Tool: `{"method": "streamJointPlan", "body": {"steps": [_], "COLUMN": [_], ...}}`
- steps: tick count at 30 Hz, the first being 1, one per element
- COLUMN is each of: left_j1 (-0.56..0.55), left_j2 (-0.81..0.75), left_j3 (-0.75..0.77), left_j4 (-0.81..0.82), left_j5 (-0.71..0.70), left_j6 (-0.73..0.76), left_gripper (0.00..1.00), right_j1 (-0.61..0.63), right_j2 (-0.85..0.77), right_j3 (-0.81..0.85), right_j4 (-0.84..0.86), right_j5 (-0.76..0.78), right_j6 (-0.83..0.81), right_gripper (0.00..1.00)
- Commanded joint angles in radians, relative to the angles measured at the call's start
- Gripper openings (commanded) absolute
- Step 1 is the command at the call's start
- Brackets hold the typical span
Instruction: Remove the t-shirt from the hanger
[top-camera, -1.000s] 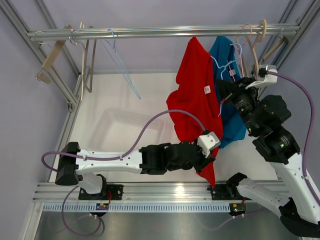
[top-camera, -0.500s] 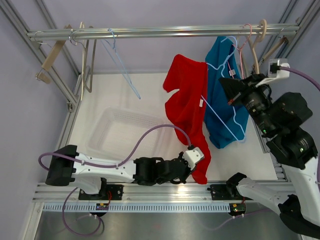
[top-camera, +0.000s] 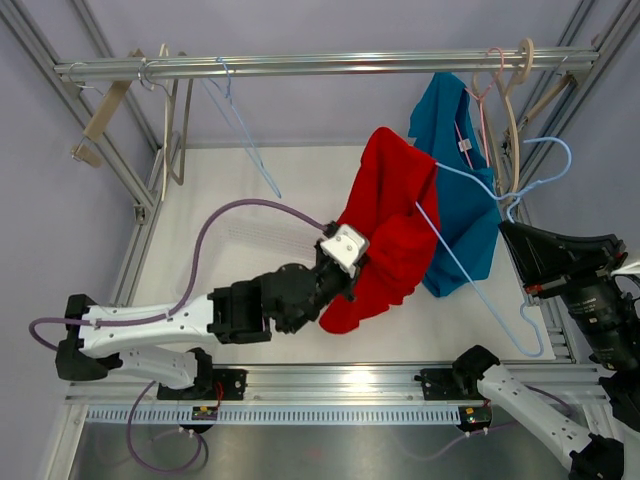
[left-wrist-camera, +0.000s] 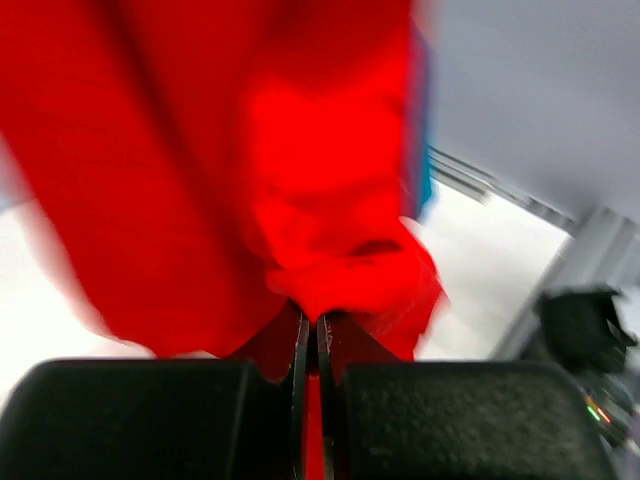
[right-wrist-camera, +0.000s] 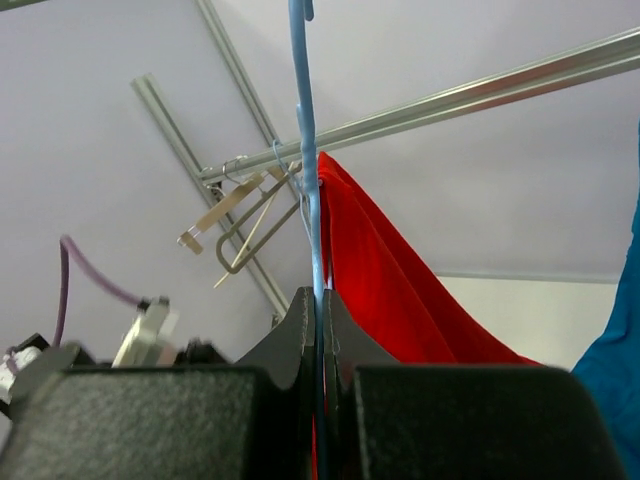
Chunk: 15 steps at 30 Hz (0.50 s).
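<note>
The red t-shirt (top-camera: 385, 225) hangs bunched over the middle of the table. Its upper part is still draped over the far end of the light blue wire hanger (top-camera: 478, 280). My left gripper (top-camera: 345, 268) is shut on the shirt's lower fabric and holds it up; in the left wrist view the jaws (left-wrist-camera: 310, 335) pinch red cloth (left-wrist-camera: 250, 150). My right gripper (top-camera: 506, 228) at the right is shut on the hanger near its neck. In the right wrist view the wire (right-wrist-camera: 305, 150) runs between the closed jaws (right-wrist-camera: 320, 300), with the red shirt (right-wrist-camera: 400, 290) just behind it.
A teal t-shirt (top-camera: 460, 190) hangs from the metal rail (top-camera: 300, 65) just behind the red one. Empty hangers hang at the rail's left (top-camera: 170, 110) and right (top-camera: 512, 90) ends. A pale basket (top-camera: 225, 255) sits on the white table under the left arm.
My right gripper has pulled the blue hanger right and toward the near edge, off the rail. My left gripper has lifted the shirt's hem up and to the left, bunching the shirt.
</note>
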Motion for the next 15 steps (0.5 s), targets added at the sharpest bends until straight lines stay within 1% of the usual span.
{"method": "streamJointPlan", "body": {"steps": [1,2,3,4,5,6,7,8,9,10,11,12,13,14,15], "left_j1": [0.097,0.115,0.145,0.161,0.178,0.210,0.225,0.241,0.265,0.268,0.272,0.275,0.273,0.275,0.273], "left_j2": [-0.038,-0.035,-0.023,-0.012,0.000,0.015,0.049,0.060,0.066,0.089,0.100,0.106,0.109,0.109,0.104], "left_j3": [0.068,0.077,0.093,0.100,0.109,0.120,0.143,0.145,0.145,0.152,0.157,0.160,0.162,0.172,0.182], "left_j4": [0.090,0.112,0.123,0.142,0.169,0.177,0.182,0.192,0.202,0.206,0.211,0.217,0.235,0.240,0.240], "left_j5": [-0.036,-0.037,-0.042,-0.049,-0.048,-0.053,-0.019,0.039,0.094,0.171,0.202,0.225,0.239,0.227,0.195], "left_j6": [0.084,0.095,0.121,0.135,0.166,0.175,0.178,0.178,0.174,0.172,0.178,0.189,0.195,0.204,0.209], "left_gripper": [0.00,0.02,0.08,0.12,0.18,0.31,0.68,0.79,0.85,0.89,0.86,0.78,0.34,0.14,0.02], "right_j1": [0.002,0.002,0.002,0.002,0.002,0.000,0.002,0.002,0.002,0.002,0.002,0.002,0.002,0.002,0.002], "right_j2": [-0.027,-0.033,-0.041,-0.047,-0.058,-0.063,-0.066,-0.073,-0.076,-0.078,-0.080,-0.080,-0.081,-0.083,-0.086], "right_j3": [-0.010,-0.004,-0.004,-0.005,-0.011,-0.014,-0.018,-0.019,-0.021,-0.018,-0.011,-0.008,-0.002,0.001,0.005], "right_j4": [0.012,0.002,0.002,0.002,0.013,0.016,0.025,0.028,0.033,0.035,0.025,0.021,0.016,0.002,-0.007], "right_j5": [-0.071,-0.078,-0.124,-0.138,-0.153,-0.185,-0.199,-0.212,-0.232,-0.236,-0.239,-0.235,-0.233,-0.229,-0.221], "right_j6": [0.028,0.037,0.043,0.051,0.066,0.072,0.080,0.094,0.098,0.100,0.100,0.098,0.095,0.089,0.086], "right_gripper": [0.00,0.00,0.00,0.00,0.00,0.00,0.00,0.00,0.00,0.00,0.00,0.00,0.00,0.00,0.00]}}
